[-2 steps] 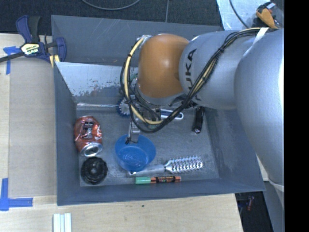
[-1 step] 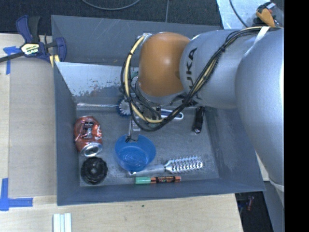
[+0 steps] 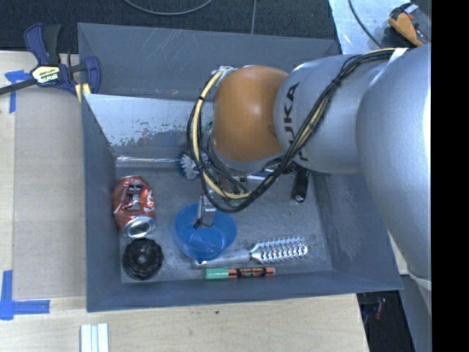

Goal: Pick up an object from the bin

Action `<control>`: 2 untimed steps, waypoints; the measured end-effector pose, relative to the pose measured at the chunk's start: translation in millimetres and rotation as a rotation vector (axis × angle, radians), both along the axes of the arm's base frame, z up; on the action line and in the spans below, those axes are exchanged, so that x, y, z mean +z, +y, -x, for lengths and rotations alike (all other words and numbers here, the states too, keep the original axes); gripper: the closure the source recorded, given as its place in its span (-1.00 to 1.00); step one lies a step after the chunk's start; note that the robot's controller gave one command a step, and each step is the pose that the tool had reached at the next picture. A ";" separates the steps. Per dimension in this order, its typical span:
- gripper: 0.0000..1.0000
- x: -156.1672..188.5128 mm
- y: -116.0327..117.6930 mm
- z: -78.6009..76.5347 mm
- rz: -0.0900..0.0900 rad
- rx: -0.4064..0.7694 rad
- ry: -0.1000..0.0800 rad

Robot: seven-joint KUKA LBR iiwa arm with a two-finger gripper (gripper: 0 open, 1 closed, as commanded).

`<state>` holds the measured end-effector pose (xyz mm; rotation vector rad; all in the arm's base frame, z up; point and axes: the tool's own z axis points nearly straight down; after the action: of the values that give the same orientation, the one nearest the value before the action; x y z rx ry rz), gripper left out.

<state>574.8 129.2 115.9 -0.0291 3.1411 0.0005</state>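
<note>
Grey metal bin (image 3: 99,218) seen from above, with the arm entering from the right. At far left on the floor lies a crushed red drinks can (image 3: 133,204), its long axis running up and down the view and its silver end towards the near wall; just below it sits a black round cap (image 3: 142,258). At centre is a blue round cup-like thing (image 3: 214,240), resting on the bin floor, near the near wall; the gripper (image 3: 205,217) stands directly over it and appears to reach its rim or inside, though contact cannot be confirmed, nor can it be told whether the jaws are apart or together. The blue thing seems to lie with its mouth up towards the camera; it is roundish, with no clear long axis in this view. Below it lies a marker pen (image 3: 239,272), green end left, parallel to the near wall. To the right, a hairbrush (image 3: 281,251) points its bristle head right and its pale handle left, touching the blue thing. A small black thing (image 3: 299,190) lies further right, under the arm (image 3: 352,116) with its orange cover (image 3: 245,116). Progress, as judged: the gripper is down at the blue thing; nothing is lifted, so closing and raising remain
</note>
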 end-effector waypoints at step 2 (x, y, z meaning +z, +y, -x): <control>-1.00 -4.2 8.8 10.3 -0.002 0.006 -0.003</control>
<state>564.5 138.0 111.7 -0.0384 3.1380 0.0032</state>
